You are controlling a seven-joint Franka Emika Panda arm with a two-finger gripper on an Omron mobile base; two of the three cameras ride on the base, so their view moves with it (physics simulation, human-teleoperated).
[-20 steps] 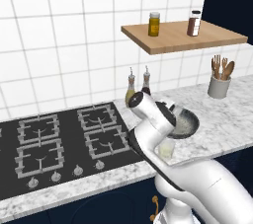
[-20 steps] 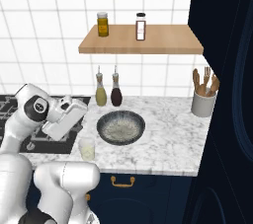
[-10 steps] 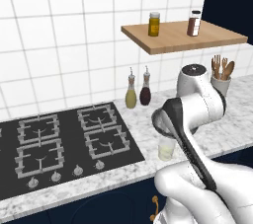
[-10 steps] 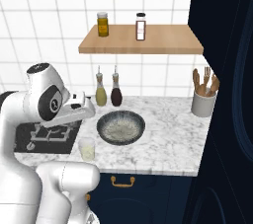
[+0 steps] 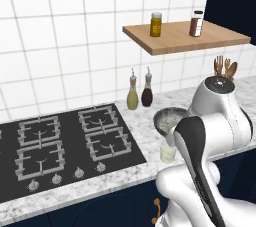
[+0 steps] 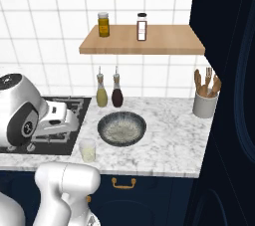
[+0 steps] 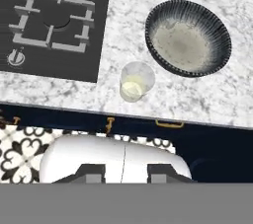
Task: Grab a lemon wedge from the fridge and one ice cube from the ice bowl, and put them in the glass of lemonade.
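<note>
We look down from the hand view on the glass of lemonade (image 7: 137,81), which stands on the marble counter (image 7: 207,97) close to its front edge, just beside the corner of the gas hob (image 7: 52,23). The ice bowl (image 7: 188,37) sits just behind and to one side of it, apart from the glass, and we cannot make out single cubes in its pale inside. The gripper (image 7: 126,172) hangs high above; its dark fingertips (image 7: 91,173) stand a little apart with nothing between them.

We judge the main risks to be these: the glass is light and near the edge, so a low sweep of the arm could knock it off, and cubes too faint to see invite a closing on nothing.
</note>
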